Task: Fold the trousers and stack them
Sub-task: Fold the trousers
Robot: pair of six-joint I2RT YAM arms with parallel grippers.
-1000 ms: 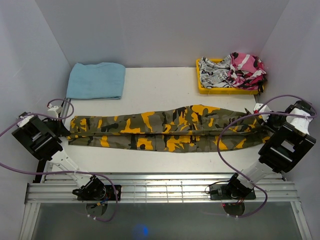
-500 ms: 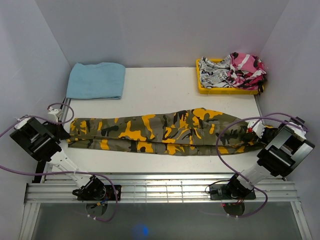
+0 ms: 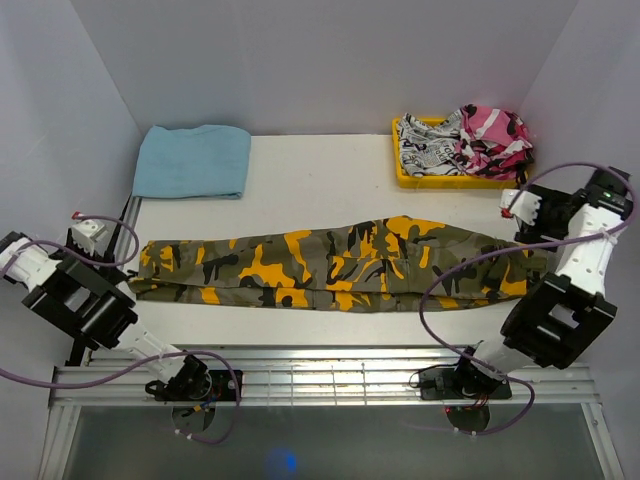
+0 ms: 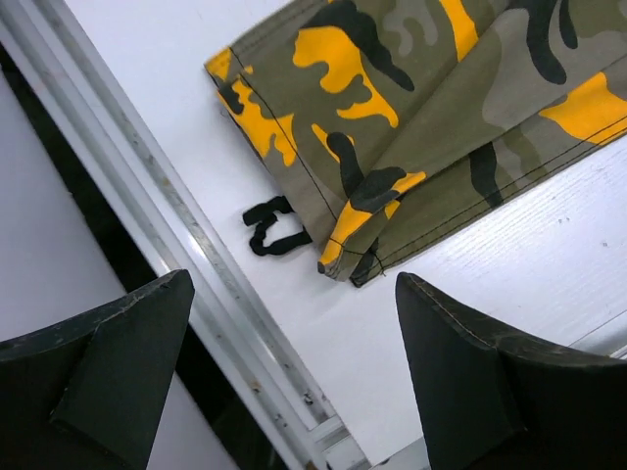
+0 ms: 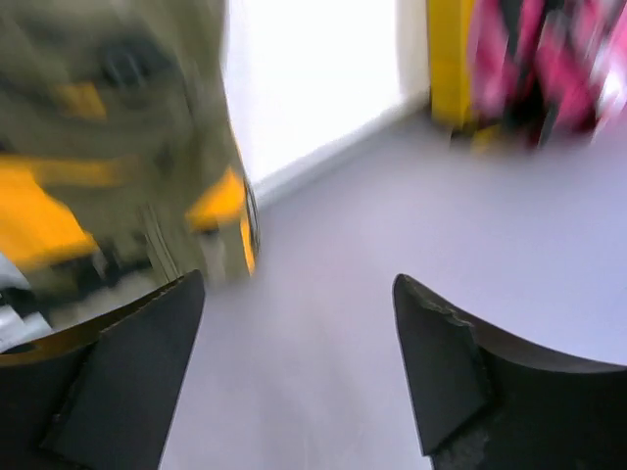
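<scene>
The trousers (image 3: 340, 265), camouflage in olive, orange-yellow and black, lie flat across the table, folded lengthwise, legs to the left. My left gripper (image 3: 100, 248) hangs just off their left end, open and holding nothing. In the left wrist view the leg hems (image 4: 392, 127) and a black strap (image 4: 274, 230) lie beyond the open left gripper (image 4: 292, 294). My right gripper (image 3: 527, 210) is raised past their right end, towards the tray. The right wrist view is blurred: the right gripper (image 5: 296, 284) is open with only bare surface between its fingers, and the trousers (image 5: 118, 147) are at the left.
A folded blue towel (image 3: 192, 160) lies at the back left. A yellow tray (image 3: 455, 181) at the back right holds a black-and-white printed garment (image 3: 425, 145) and a pink camouflage garment (image 3: 495, 135). The table's metal edge rail (image 4: 167, 235) runs beside the leg hems.
Both grippers have opened and let go of the trousers' ends. The trousers have settled flat. The left arm has drawn back to the left, the right arm has swung up towards the tray.
</scene>
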